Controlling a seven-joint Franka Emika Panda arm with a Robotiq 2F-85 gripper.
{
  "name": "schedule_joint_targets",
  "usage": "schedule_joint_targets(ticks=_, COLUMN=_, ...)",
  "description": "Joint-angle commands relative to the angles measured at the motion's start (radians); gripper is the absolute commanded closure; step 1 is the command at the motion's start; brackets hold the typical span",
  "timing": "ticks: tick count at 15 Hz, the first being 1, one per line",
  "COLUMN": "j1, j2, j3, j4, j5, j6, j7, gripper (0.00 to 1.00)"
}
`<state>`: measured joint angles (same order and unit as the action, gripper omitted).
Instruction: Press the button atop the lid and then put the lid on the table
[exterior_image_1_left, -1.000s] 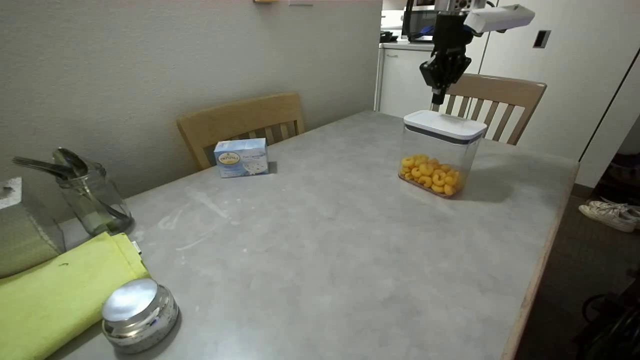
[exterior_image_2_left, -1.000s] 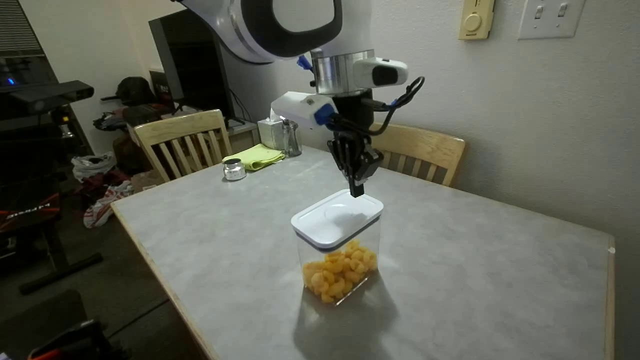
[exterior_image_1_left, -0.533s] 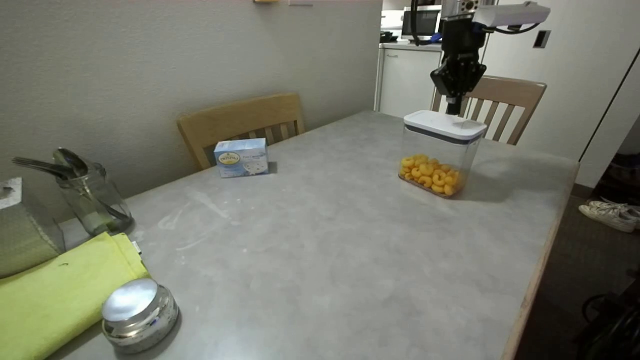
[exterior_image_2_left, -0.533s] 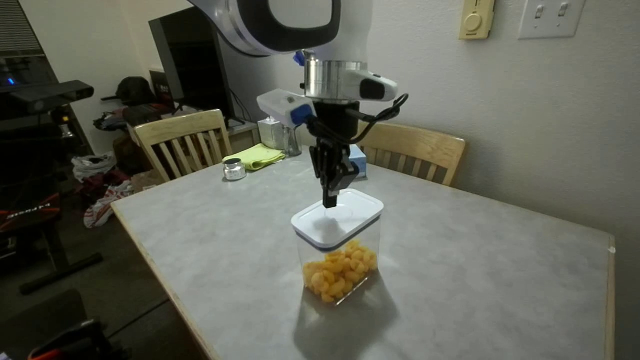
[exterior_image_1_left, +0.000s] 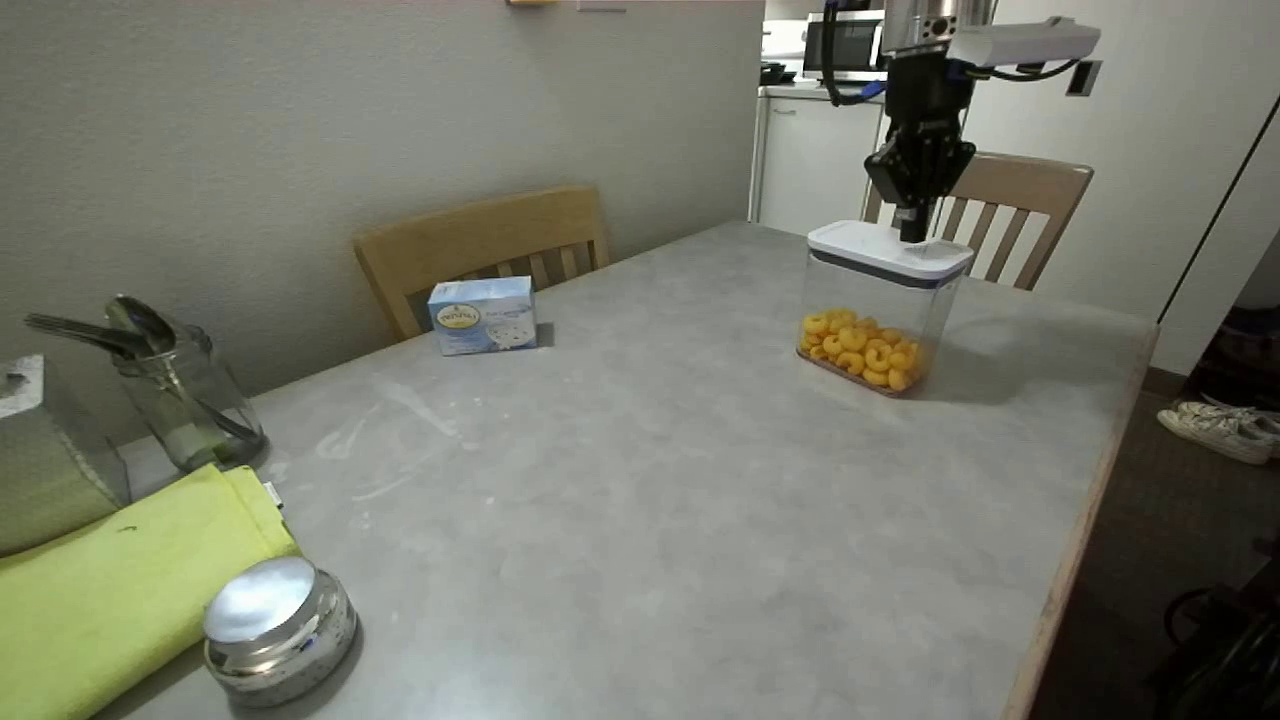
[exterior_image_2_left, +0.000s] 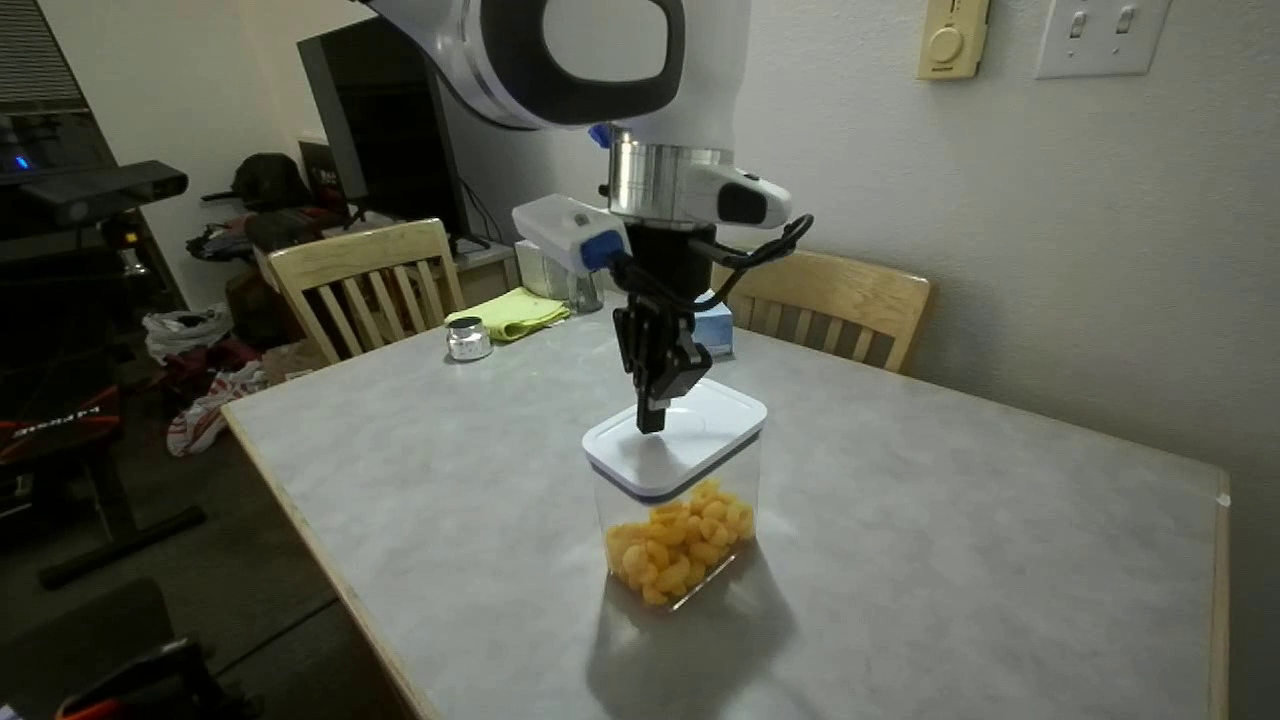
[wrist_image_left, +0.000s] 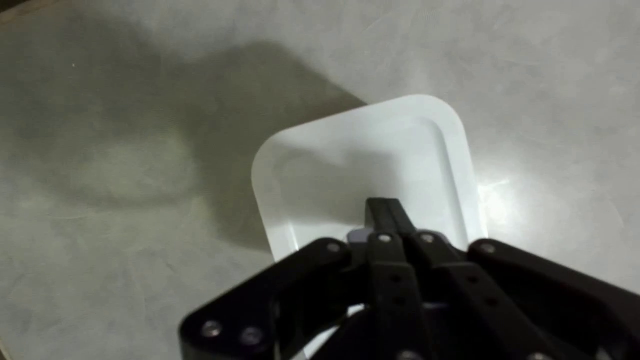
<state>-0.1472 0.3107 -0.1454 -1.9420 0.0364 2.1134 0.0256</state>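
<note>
Over the white lid (exterior_image_2_left: 695, 437): the gripper (exterior_image_2_left: 651, 430) is blocking part of the way down.
Across the grey table (exterior_image_1_left: 650, 500): wide room is running between the clear food tub (exterior_image_1_left: 865, 296) and the silver jar (exterior_image_1_left: 280, 640).
Toward the wall (exterior_image_1_left: 400, 110): a blue Twinings box (exterior_image_1_left: 485, 317) is standing in the way.
Beside the silver jar: a yellow cloth (exterior_image_1_left: 130, 590), glass jar (exterior_image_1_left: 215, 377) and tissue box (exterior_image_1_left: 55, 465) are crowding together.

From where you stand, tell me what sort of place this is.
Probably a home dining area close to a kitchen: wooden chairs stand at the large grey table, and a microwave shows in the background.
</note>
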Motion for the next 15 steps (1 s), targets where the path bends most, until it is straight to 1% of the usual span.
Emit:
schedule_joint_targets(ticks=1, j1=-0.021, j2=0.029, j3=0.014, j4=0.003, j5=0.035, j6=0.016, j7=-0.055, gripper=1.0)
schedule_joint_targets(ticks=3, j1=-0.026, j2=0.047, j3=0.015, j4=0.011, j5=0.048, j6=0.019, j7=-0.074, gripper=1.0)
schedule_joint_targets(ticks=8, j1=-0.025, j2=0.024, j3=0.019, j4=0.023, j5=0.049, j6=0.033, j7=-0.112, gripper=1.0)
schedule_joint_targets(ticks=15, j1=-0.034, j2=0.047, j3=0.022, j4=0.043, j5=0.052, j6=0.062, j7=-0.167, gripper=1.0)
